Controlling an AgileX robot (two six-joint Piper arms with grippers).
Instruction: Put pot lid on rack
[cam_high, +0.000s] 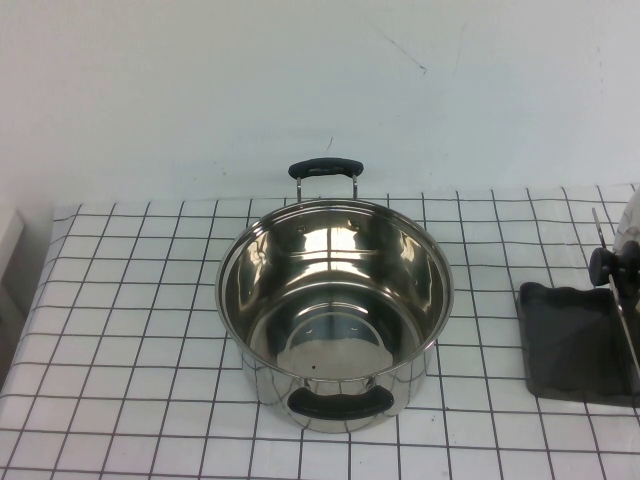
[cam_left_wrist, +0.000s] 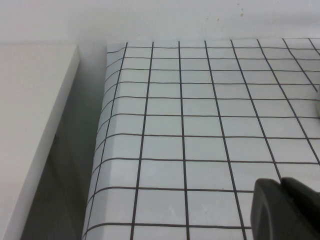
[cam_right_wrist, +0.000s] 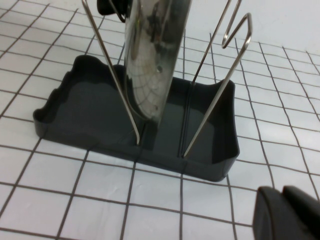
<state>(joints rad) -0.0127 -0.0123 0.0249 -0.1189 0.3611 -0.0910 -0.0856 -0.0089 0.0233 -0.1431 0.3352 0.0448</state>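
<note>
Placing step judged as done: pot lid (cam_right_wrist: 150, 65) standing on its edge inside the rack (cam_right_wrist: 85, 100), lower rim down in the dark tray, held upright between the thin wire rods (cam_right_wrist: 215, 95). Black knob (cam_high: 603, 265) just visible in the high view at the right border of the table, above the tray.

Right gripper (cam_right_wrist: 287, 212) low over the checked cloth, near the rack but apart from it, fingers pressed together and grasping nothing. Left gripper (cam_left_wrist: 285, 210) at the left side of the table over bare cloth (cam_left_wrist: 200, 120), well apart from everything, also clenched and empty.

Probably only retreat left to do: lift the right arm away without brushing the rods, since a small push could tip the lid.

Containers: pot (cam_high: 432, 270) in the middle of the table, uncovered, nothing inside except reflections. Rack holding only the lid; rest of its tray bare.
</note>
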